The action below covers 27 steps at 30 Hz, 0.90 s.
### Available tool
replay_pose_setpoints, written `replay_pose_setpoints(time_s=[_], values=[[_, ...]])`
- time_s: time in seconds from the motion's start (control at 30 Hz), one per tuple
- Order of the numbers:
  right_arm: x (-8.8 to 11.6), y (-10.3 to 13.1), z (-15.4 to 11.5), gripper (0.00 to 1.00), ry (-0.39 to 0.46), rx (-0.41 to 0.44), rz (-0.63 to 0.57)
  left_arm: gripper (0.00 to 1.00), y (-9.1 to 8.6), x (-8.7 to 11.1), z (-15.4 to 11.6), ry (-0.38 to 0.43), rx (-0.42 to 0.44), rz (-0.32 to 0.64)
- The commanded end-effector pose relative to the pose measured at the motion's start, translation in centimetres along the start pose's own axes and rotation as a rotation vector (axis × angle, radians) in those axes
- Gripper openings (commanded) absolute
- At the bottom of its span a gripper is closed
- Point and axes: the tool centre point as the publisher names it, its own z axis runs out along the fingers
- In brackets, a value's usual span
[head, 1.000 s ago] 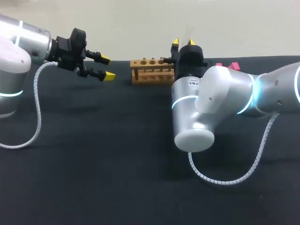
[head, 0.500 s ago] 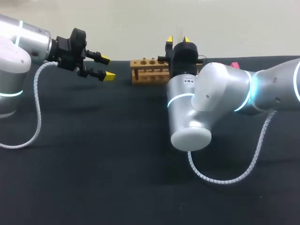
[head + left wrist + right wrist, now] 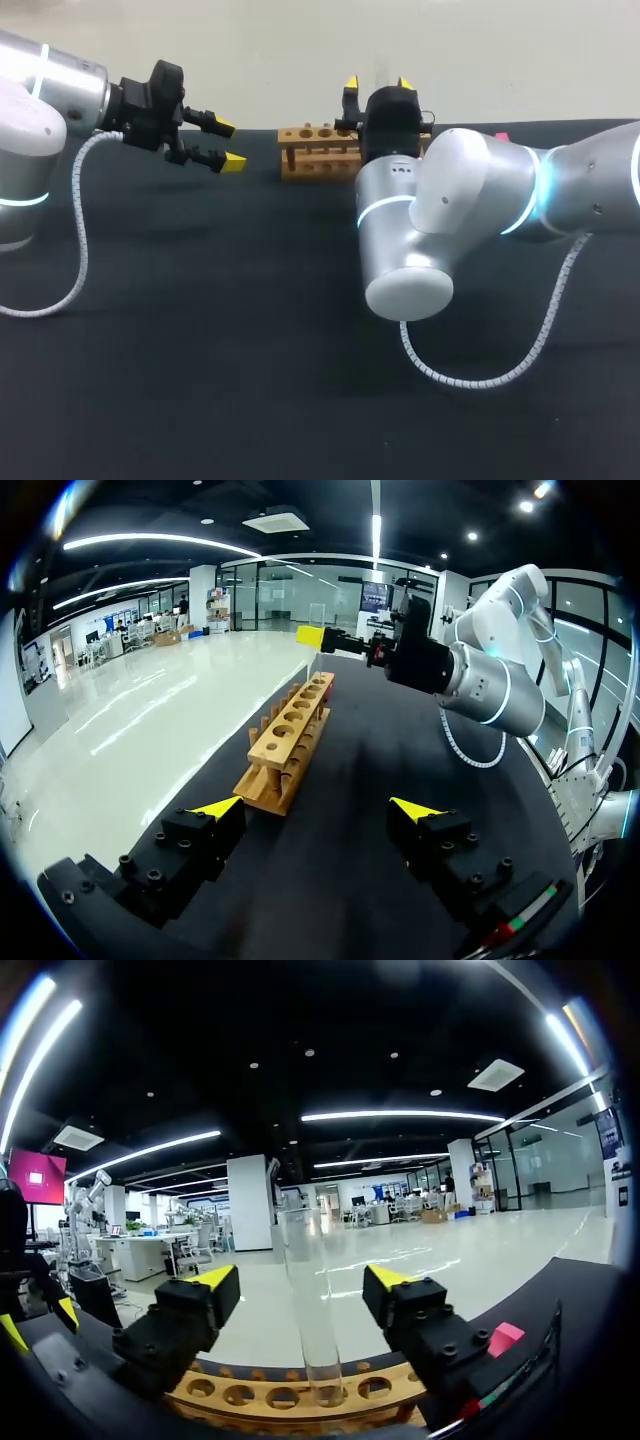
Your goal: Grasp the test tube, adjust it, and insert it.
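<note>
- wooden rack (image 3: 315, 150) stands by the far edge of the surface (image 3: 200, 350), near its middle, long side along that edge;
- test tube (image 3: 312, 1300) stands upright, long axis vertical, lower end at a hole in the rack's top bar;
- right gripper (image 3: 378, 84) released, one finger on either side of the tube, a gap at each;
- left gripper (image 3: 229, 144) released, well apart from the rack, toward the far left corner.

You have no words, numbers or signs to read here. The tiny dark marks on the silver shell of the right arm (image 3: 402, 172) are too small to make out.
</note>
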Motion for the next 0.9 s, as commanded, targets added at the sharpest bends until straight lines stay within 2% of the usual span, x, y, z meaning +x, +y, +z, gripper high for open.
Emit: replay_pose_setpoints(time_s=[0.03,0.07,0.2,0.77,0.9], values=[[-0.4,-0.4,-0.4,1.00,0.004,-0.178,-0.001,1.00,0.0,0.1,0.0,-0.003,-0.002,0.002],[-0.6,-1.0,-1.1,1.00,0.053,-0.204,0.008,1.00,0.0,0.1,0.0,-0.003,-0.002,0.002],[-0.9,-1.3,-2.3,1.00,0.089,-0.238,0.007,1.00,0.0,0.1,0.0,-0.003,-0.002,0.002],[-2.3,-0.8,-6.1,1.00,0.112,-0.307,0.016,1.00,0.0,0.1,0.0,-0.003,-0.002,0.002],[-2.6,-0.9,-6.6,1.00,0.131,-0.334,0.054,1.00,0.0,0.1,0.0,-0.003,-0.002,0.002]])
